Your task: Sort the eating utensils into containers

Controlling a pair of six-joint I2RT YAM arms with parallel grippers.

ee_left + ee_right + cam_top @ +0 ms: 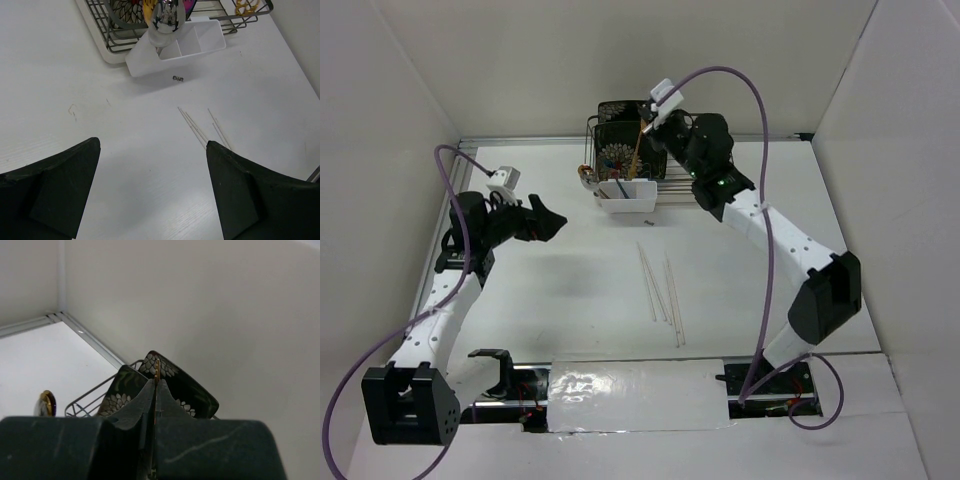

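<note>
**Jaws shut on a gold utensil (157,371) above the rack**

The right gripper (155,386) has its fingers pressed together, and the utensil's thin edge stands up between them. Seen edge-on, it could be either a fork or a spoon. The grip sits high over the dark wire rack (665,178) at the far side of the table, with the floral plates (192,392) just behind it.

The step in hand looks like the carry to the white caddy (632,203), which sits against the near side of the rack. To do it well, lift clear of the rack wires and bring the utensil toward the near side while keeping it upright. Lower its bottom end well into a compartment before letting go, and steer wide of the shiny spoon (167,15) already standing there.

The left gripper (152,145) hangs well apart on the left with its fingers spread wide and nothing in them.

Counted:
- One caddy and one rack.
- Two plates.
- One held utensil and one spoon in the caddy.
- One gold piece (586,178) at the rack's right end.
- About four pale chopsticks (660,288) loose on the table toward the near side, too fine to separate surely.
- One small dark bit (177,78) just beside the caddy, which I cannot identify.
</note>
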